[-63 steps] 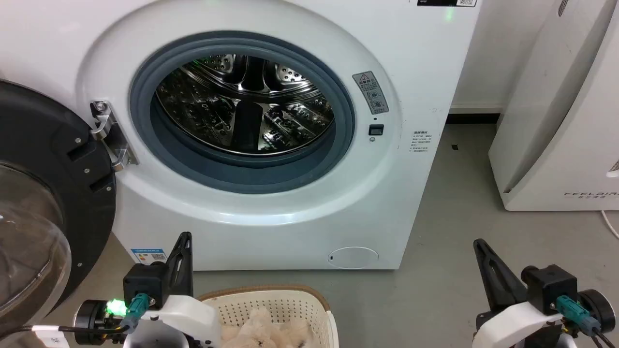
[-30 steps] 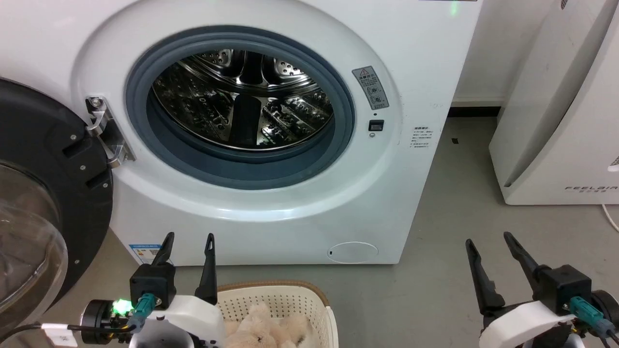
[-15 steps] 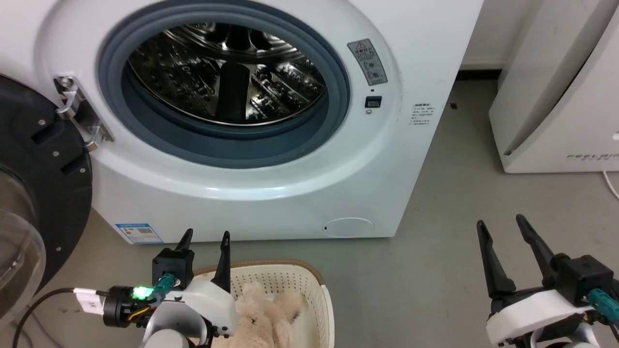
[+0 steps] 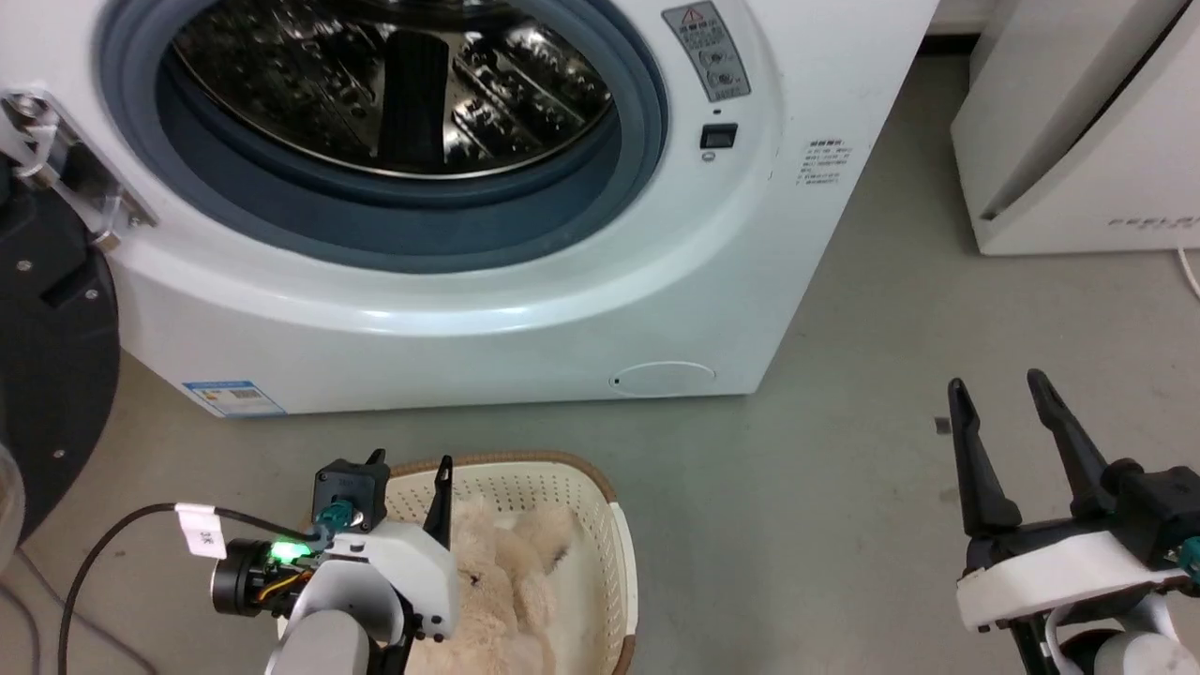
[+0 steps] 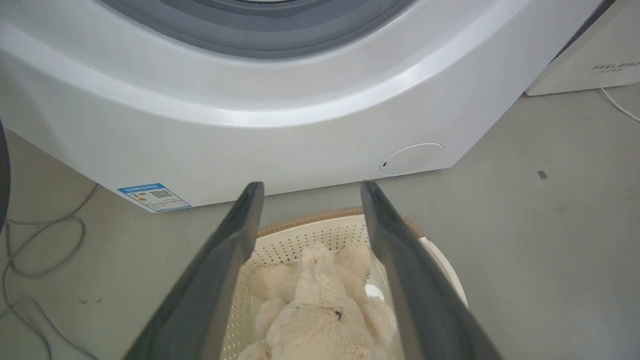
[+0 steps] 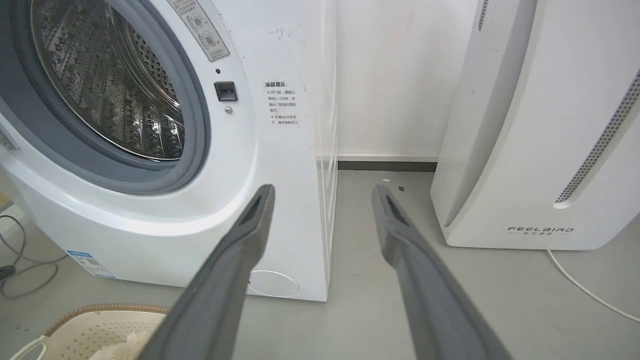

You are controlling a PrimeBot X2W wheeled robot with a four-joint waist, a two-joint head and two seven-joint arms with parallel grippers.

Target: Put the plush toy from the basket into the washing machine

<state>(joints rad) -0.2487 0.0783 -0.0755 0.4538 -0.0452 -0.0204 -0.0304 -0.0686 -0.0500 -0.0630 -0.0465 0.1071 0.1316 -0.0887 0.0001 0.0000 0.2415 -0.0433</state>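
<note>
The cream-beige plush toy lies in the cream perforated basket on the floor in front of the washing machine. The washer's porthole stands open, showing the steel drum. My left gripper is open above the basket's near-left part. In the left wrist view its fingers frame the plush toy and the basket without touching them. Off to the right, my right gripper hangs open over bare floor, holding nothing; the right wrist view has it pointing at the washer's right corner.
The black-framed door hangs open at the left. A white FEELBAIR appliance stands to the right of the washer, a white cord beside it. Loose cables lie on the floor at the left.
Both grippers went from shut to open. The head camera tilted down, bringing the basket and toy further into view. My left gripper now sits lower, closer over the toy.
</note>
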